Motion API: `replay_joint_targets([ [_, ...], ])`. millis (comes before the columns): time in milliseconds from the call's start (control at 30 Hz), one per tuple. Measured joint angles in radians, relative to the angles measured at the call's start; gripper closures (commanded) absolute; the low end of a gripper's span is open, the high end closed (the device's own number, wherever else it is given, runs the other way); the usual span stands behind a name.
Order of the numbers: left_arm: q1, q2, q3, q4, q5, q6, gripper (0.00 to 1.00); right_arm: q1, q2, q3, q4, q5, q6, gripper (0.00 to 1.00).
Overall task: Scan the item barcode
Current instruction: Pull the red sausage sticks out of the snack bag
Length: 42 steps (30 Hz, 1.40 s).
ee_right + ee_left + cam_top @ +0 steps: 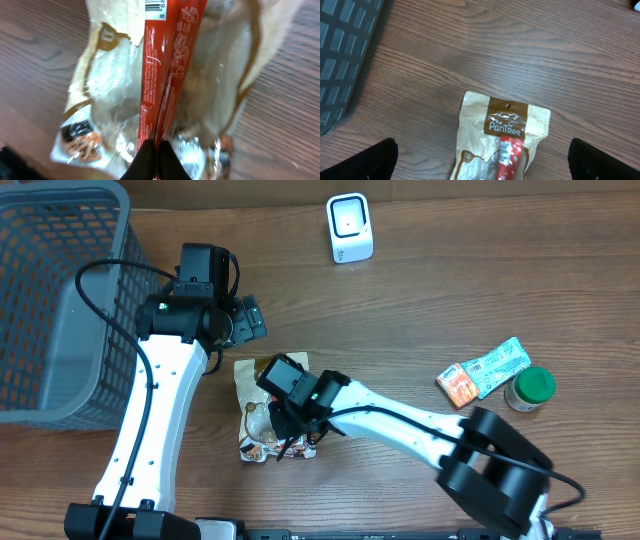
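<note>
Right gripper (154, 161): jaws pressed together on the lower end of the red stick (162, 75), apparently pinching the thin wrapper. An end grip would leave the barcode (156, 6) at the opposite end uncovered, which is likely why it is held there.

- The stick is held just above the pouch (475, 115), which sits flat on the desk (450, 280) near the middle of the edge where the arms are mounted.
- The scanner (350, 227) stands by the far edge, well apart from the stick. My reading: stick gripped, already being lifted, and the carry to the scanner is not yet done.

Left gripper (250, 320): jaws spread wide, holding nothing. It hovers just beyond the pouch's top edge, looking down on it, probably on standby.

Materials:
- Stick: narrow, glossy red film with white print; flat and floppy, likely to droop from an end grip.
- Pouch: kraft-paper tan with a brown label and a crinkled clear window throwing glare; slippery under the stick.
- Scanner: white, rounded, hard plastic.
- Desk: wood grain, matte.
- Basket (50, 280): grey plastic lattice at the far left corner.
- Right edge: an orange packet (458, 387), a teal-printed sachet (497, 366) and a green-lidded jar (528, 388), close together.
</note>
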Motion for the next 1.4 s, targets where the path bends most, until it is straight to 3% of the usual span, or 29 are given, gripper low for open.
replay_joint_targets([
  [333,0.000,0.000,0.000,0.000,0.000,0.000,0.00,-0.013,-0.175,0.000,-0.111,0.000,-0.040,0.96],
  [733,0.000,0.000,0.000,0.000,0.000,0.000,0.00,-0.171,-0.246,-0.001,-0.388,0.094,-0.068,0.96],
  [1133,0.000,0.000,0.000,0.000,0.000,0.000,0.00,-0.270,-0.282,-0.002,-0.494,0.141,-0.074,0.96],
  [1400,0.000,0.000,0.000,0.000,0.000,0.000,0.00,-0.332,-0.500,-0.004,-0.509,0.129,-0.075,0.96],
])
